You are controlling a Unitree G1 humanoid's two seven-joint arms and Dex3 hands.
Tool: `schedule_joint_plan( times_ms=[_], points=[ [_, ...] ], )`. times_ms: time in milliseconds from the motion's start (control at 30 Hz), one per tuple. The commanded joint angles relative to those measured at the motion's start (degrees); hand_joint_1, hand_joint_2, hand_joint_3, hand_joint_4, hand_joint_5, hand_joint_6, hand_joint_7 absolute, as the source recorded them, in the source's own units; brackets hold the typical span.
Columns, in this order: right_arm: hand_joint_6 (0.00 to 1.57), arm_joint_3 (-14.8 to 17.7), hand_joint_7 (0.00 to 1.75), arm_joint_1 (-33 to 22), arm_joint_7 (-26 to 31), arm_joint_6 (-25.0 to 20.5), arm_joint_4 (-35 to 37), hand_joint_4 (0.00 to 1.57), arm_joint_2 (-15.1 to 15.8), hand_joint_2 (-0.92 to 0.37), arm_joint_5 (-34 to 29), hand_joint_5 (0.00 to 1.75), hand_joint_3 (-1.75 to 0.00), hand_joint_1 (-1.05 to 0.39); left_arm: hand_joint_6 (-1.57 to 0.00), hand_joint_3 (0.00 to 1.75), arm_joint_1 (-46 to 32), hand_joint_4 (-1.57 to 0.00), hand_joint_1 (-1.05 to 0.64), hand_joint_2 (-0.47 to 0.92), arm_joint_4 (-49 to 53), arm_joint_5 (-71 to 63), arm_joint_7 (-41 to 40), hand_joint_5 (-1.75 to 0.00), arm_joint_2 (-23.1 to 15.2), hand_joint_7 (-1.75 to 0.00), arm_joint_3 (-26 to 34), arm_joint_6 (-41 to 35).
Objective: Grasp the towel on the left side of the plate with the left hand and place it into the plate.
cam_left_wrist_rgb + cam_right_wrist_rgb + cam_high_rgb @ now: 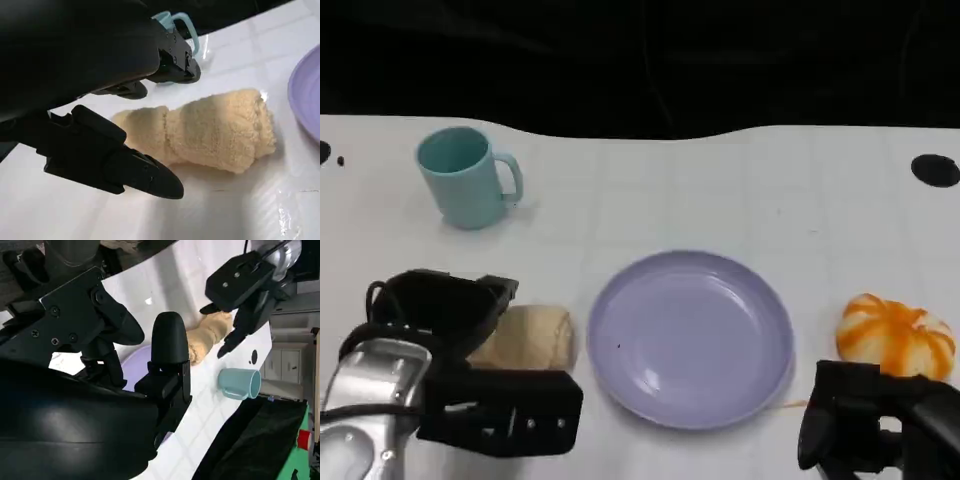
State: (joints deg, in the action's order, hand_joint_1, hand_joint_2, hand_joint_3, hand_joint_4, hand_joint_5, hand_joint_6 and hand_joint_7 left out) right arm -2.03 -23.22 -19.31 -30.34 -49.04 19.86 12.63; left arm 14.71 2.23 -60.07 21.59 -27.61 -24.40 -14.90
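Note:
A rolled beige towel (528, 338) lies on the white table just left of the empty purple plate (760, 300). My left hand (438, 305) sits at the towel's left end, fingers spread and holding nothing. In the left wrist view one finger (137, 175) reaches along the near side of the towel (215, 132) and another (172, 62) passes above it, neither pressing it. The plate's rim (306, 102) shows just beyond the towel. My right hand (880, 420) hovers well above the table at the plate's right, empty. In the right wrist view the towel (207, 335) lies under my left hand (245, 282).
A teal mug (467, 177) stands at the back left, behind the towel, handle to the right. An orange and white striped pumpkin-shaped object (896, 337) lies right of the plate, close to my right hand. The table's far edge meets a dark backdrop.

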Motion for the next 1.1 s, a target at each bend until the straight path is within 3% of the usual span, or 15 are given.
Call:
schedule_joint_plan(
  times_ms=[33,200,300,367,433,467,567,633,667,767,900,933,1000,1067,1100],
  points=[
    [0.65,0.6,1.51,-0.4,-0.19,0.58,-0.62,0.74,0.49,-0.51,0.62,1.74,-1.22,-0.1,-0.27,0.01,2.8,-0.37,-0.61,0.9,7.48,0.48,-2.77,-0.09,1.33,-0.01,-1.23,0.97],
    [0.65,0.8,1.5,-0.61,-0.3,0.51,-0.59,0.74,0.37,-0.51,0.99,1.74,-1.21,-0.1,-0.4,0.07,5.57,-0.53,-0.5,0.92,17.83,3.3,-8.52,-0.11,3.05,-0.03,-1.74,4.37],
    [0.66,0.63,1.51,-0.58,-0.12,0.34,-0.8,0.74,0.43,-0.52,0.94,1.74,-1.21,-0.1,-0.7,0.17,6.25,-0.79,-0.36,0.92,22.9,5.34,-13.49,-0.24,3.38,-0.1,-1.73,7.2],
    [0.65,0.57,1.51,-0.5,0.0,0.05,-0.94,0.74,0.41,-0.52,1.07,1.74,-1.21,-0.1,-0.97,0.26,6.6,-0.93,-0.38,0.92,25.56,5.45,-16.55,-0.56,2.94,-0.1,-2.49,9.0],
    [0.65,0.51,1.51,-0.41,0.09,-0.06,-0.97,0.74,0.37,-0.52,1.12,1.75,-1.21,-0.1,-1.04,0.3,6.79,-0.96,-0.39,0.92,27.05,5.35,-18.25,-0.68,2.72,-0.07,-2.98,9.8],
    [0.65,0.49,1.51,-0.35,0.13,-0.05,-0.94,0.74,0.38,-0.52,1.07,1.75,-1.21,-0.1,-1.06,0.33,6.48,-0.95,-0.4,0.92,27.02,5.68,-18.87,-0.74,2.67,-0.06,-2.85,10.06],
    [0.65,0.42,1.51,-0.23,0.02,0.52,-0.5,0.74,0.56,-0.52,0.71,1.74,-1.2,-0.11,-1.16,0.39,4.97,-0.76,-0.38,0.92,25.68,7.35,-21.11,-1.34,2.75,-0.1,-1.66,10.26],
    [0.65,0.46,1.51,-0.14,-0.11,0.67,-0.21,0.74,0.57,-0.52,0.76,1.74,-1.2,-0.11,-1.06,0.4,4.01,-0.71,-0.37,0.92,24.71,8.65,-23.07,-1.5,3.29,-0.38,-0.53,9.55],
    [0.66,0.48,1.5,-0.08,-0.09,0.49,-0.23,0.75,0.56,-0.52,0.82,1.73,-1.2,-0.11,-0.84,0.36,3.51,-0.69,-0.36,0.92,24.07,9.19,-24.11,-1.64,3.58,-0.93,0.05,9.11],
    [0.66,0.44,1.5,-0.02,-0.14,0.68,-0.26,0.75,0.68,-0.52,0.64,1.73,-1.2,-0.11,-0.6,0.29,2.11,-0.72,-0.32,0.92,21.76,10.24,-27.47,-1.73,3.83,-1.5,1.3,8.97],
    [0.66,0.39,1.49,-0.03,-0.05,0.49,-0.24,0.75,0.46,-0.52,0.88,1.73,-1.2,-0.1,-0.67,0.17,0.57,-0.78,-0.26,0.92,15.93,11.68,-28.12,-1.75,3.93,-1.18,3.39,7.52],
    [0.66,0.33,1.49,-0.03,0.03,0.43,-0.29,0.75,0.47,-0.52,0.79,1.73,-1.2,-0.1,-0.67,0.15,0.27,-0.79,-0.25,0.92,14.04,11.96,-28.12,-1.75,3.61,-1.22,3.84,7.76],
    [0.66,0.21,1.5,-0.02,0.12,0.45,-0.33,0.75,0.54,-0.52,0.56,1.73,-1.2,-0.1,-0.56,0.16,-0.31,-0.83,-0.24,0.92,10.37,11.87,-28.1,-1.75,2.85,-1.63,4.45,8.56],
    [0.66,0.28,1.5,0.02,0.15,0.2,-0.34,0.75,0.4,-0.52,0.82,1.73,-1.21,-0.1,-0.54,0.19,-0.71,-0.85,-0.25,0.92,6.09,11.64,-26.86,-1.75,2.51,-1.68,4.85,8.65],
    [0.66,0.33,1.5,0.04,0.2,0.0,-0.36,0.75,0.29,-0.52,1.02,1.73,-1.21,-0.09,-0.66,0.23,-0.79,-0.86,-0.26,0.9,4.03,11.66,-25.97,-1.75,2.61,-1.27,4.98,8.43]
  ],
)
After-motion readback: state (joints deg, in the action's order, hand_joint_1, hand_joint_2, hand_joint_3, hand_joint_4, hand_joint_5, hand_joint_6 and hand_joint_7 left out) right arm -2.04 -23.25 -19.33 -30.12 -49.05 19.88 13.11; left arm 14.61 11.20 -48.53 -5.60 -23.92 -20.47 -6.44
